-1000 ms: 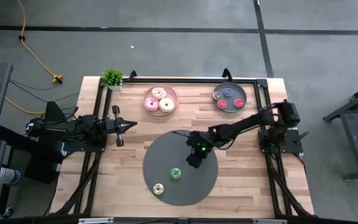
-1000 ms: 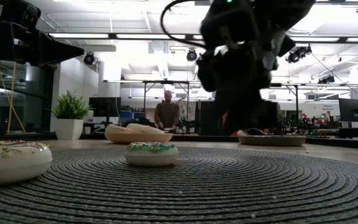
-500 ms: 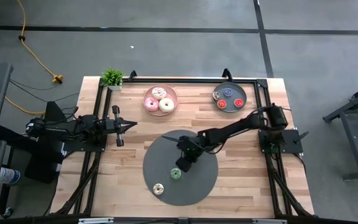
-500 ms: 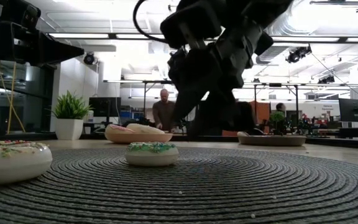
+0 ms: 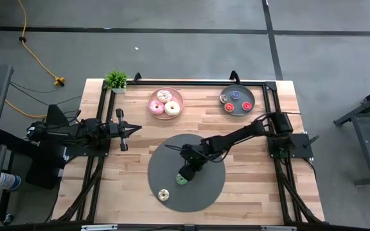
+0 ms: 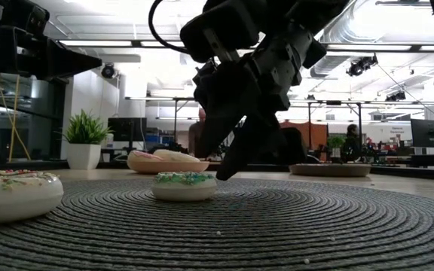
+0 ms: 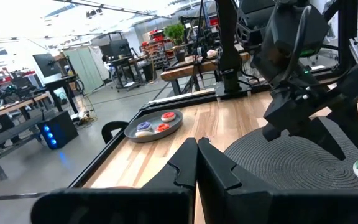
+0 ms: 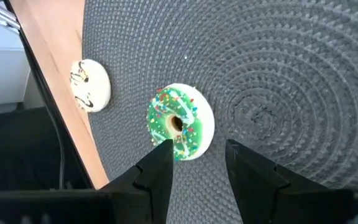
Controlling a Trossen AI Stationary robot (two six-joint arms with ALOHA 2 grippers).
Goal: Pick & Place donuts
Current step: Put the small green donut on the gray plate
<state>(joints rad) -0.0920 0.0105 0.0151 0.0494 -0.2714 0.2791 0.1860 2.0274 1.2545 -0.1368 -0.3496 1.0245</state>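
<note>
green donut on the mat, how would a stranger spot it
Find the round dark grey mat in the table's middle. Two donuts lie on it; the green donut sits just under the right tool, unlike the cream donut nearer the mat's edge.

The high camera looked straight down from well above, taking in the whole table (image 5: 236,122) and both arms. The low camera sat at mat level at the table's six o'clock edge, facing level toward twelve o'clock, very near the dark mat (image 6: 277,226). The left wrist camera looked along its arm toward three o'clock. The right wrist camera looked steeply down, close above the mat. All four shared the green donut (image 8: 180,121).
</note>
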